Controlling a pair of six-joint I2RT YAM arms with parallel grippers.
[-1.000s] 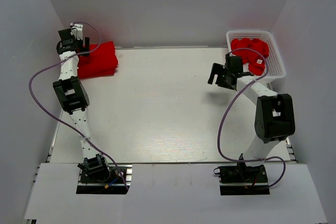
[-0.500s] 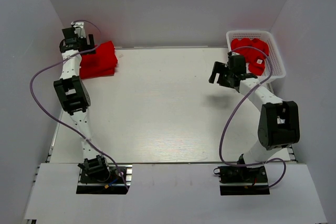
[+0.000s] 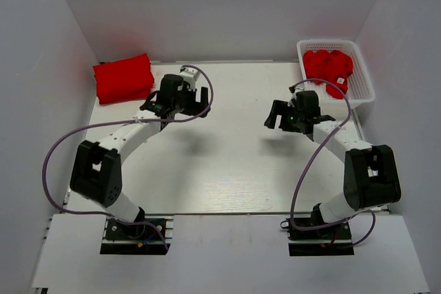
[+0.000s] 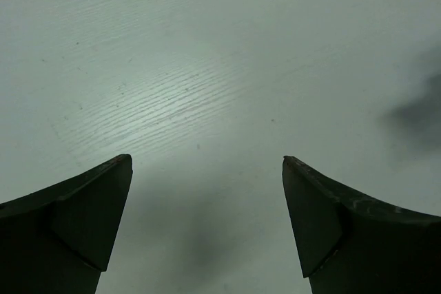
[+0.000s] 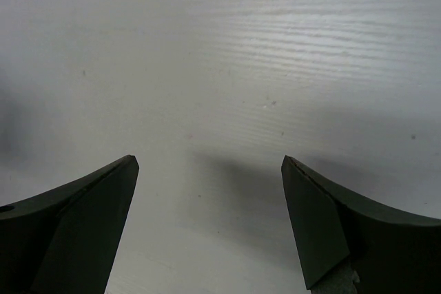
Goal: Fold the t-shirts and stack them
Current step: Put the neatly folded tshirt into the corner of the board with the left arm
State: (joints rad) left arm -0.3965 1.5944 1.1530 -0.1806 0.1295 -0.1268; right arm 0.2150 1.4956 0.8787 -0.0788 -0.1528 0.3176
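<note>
A folded stack of red t-shirts [image 3: 122,78] lies at the table's far left corner. More crumpled red t-shirts [image 3: 328,67] fill the white mesh basket [image 3: 363,82] at the far right. My left gripper [image 3: 185,98] is open and empty over the table's middle left, well right of the folded stack. My right gripper [image 3: 284,115] is open and empty over the table, left of and nearer than the basket. In the left wrist view [image 4: 207,163] and the right wrist view [image 5: 210,163] the jaws stand wide apart over bare table. No shirt shows in either wrist view.
White walls close in the table on the left, back and right. The white table [image 3: 220,163] stretches between the two arms. Purple cables loop beside each arm.
My left gripper has swung away from the folded stack at the far left to the table's middle left, leaving the stack lying free. My right gripper has shifted slightly left and nearer.
</note>
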